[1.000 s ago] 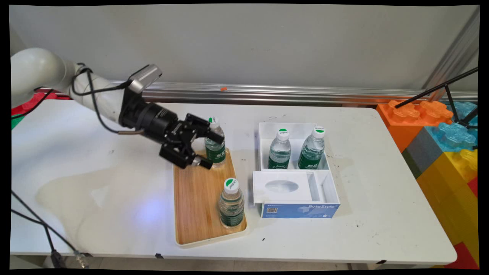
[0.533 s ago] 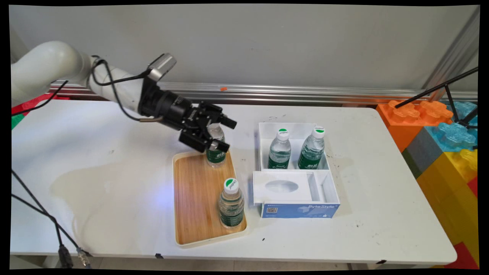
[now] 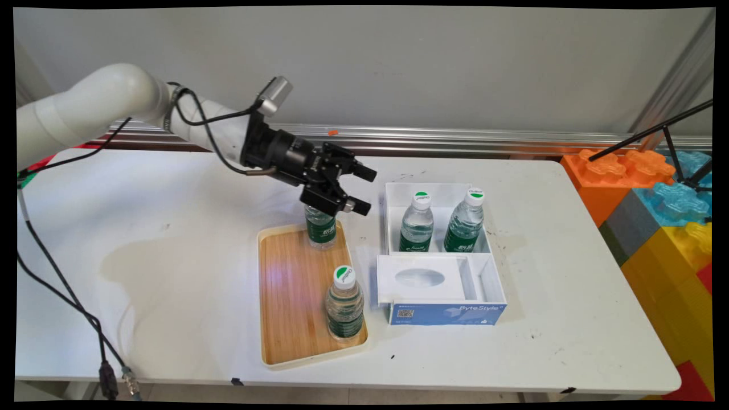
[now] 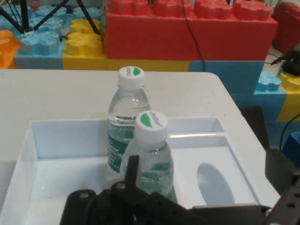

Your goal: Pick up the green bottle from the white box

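My gripper (image 3: 365, 190) hangs open and empty above the table, between the wooden tray (image 3: 287, 296) and the white box (image 3: 393, 219). Just below and behind its linkage a green-labelled water bottle (image 3: 320, 232) stands at the tray's far end, its cap hidden by the hand. A second bottle (image 3: 344, 304) stands at the tray's near right corner. Two more bottles (image 3: 416, 223) (image 3: 466, 220) stand upright in the white box's far compartment. In the hand view those two bottles (image 4: 152, 150) (image 4: 129, 112) line up straight ahead inside the box (image 4: 61, 136).
The box's near part has a white lid with an oval opening (image 3: 420, 278) and a blue front (image 3: 447, 314). Large toy blocks (image 3: 655, 199) stack up off the table's right end, with a black stand leg (image 3: 649, 132) above them. Black cables (image 3: 62, 285) hang at the left.
The open gripper has moved to the right, from around the tray's far bottle to a spot near the white box. That bottle stayed on the tray.
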`<action>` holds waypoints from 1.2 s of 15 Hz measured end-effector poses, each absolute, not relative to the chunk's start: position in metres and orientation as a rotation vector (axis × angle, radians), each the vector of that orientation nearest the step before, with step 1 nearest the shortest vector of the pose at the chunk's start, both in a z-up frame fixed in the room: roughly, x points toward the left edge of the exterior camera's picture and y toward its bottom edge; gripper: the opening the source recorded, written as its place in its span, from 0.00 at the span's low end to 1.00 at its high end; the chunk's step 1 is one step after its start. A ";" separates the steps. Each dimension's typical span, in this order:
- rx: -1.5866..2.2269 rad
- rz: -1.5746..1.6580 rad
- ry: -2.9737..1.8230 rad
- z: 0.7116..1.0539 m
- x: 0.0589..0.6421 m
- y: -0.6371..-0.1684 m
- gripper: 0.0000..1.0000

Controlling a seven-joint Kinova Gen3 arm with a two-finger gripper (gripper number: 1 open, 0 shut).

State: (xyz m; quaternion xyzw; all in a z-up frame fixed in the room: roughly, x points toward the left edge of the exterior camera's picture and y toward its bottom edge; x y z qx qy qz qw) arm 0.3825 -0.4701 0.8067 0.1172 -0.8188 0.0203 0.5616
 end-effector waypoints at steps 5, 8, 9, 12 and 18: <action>0.277 0.048 -1.930 0.794 0.369 -0.479 1.00; 0.277 0.047 -1.931 0.784 0.358 -0.486 1.00; 0.277 0.048 -1.931 0.781 0.355 -0.488 1.00; 0.276 0.051 -1.928 0.775 0.345 -0.496 1.00; 0.270 0.070 -1.916 0.770 0.326 -0.515 1.00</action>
